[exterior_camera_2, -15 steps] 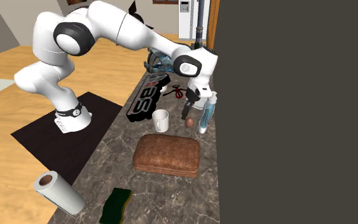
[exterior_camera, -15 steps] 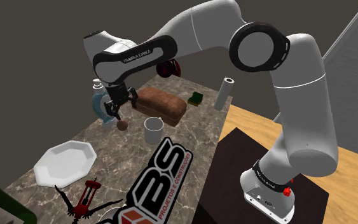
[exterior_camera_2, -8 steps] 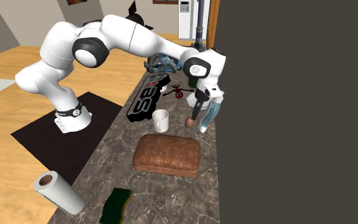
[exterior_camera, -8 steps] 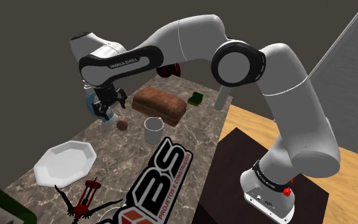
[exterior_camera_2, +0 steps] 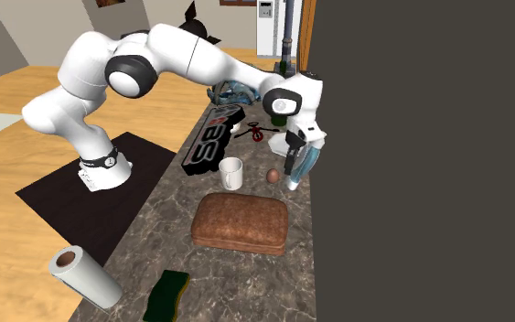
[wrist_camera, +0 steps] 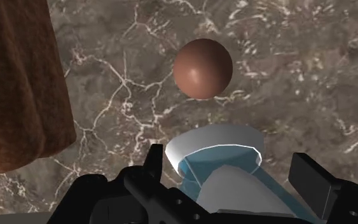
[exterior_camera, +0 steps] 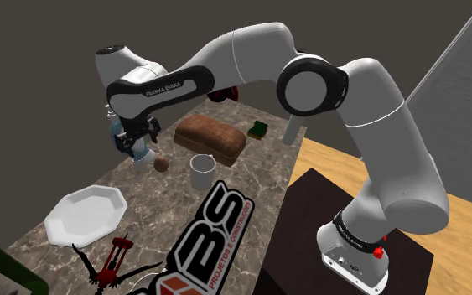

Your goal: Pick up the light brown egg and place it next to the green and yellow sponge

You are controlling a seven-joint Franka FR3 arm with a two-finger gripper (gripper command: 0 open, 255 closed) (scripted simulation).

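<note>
The gripper (exterior_camera: pixel 133 142) hung wide open and empty right over the blue bottle (wrist_camera: pixel 215 149). The brown egg (exterior_camera: pixel 161 164) lay on the table (exterior_camera: pixel 146 199) just to that bottle's right in the shoulder view, so the coming move probably had to shift rightward.

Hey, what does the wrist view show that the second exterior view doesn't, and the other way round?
Wrist view adds: the bottle's lower part, seen between the open gripper's fingers. Second exterior view adds: the green and yellow sponge, white mug, paper towel roll and the arm. Both share: the brown egg lying free on the marble counter, the loaf beside it and the bottle.
</note>
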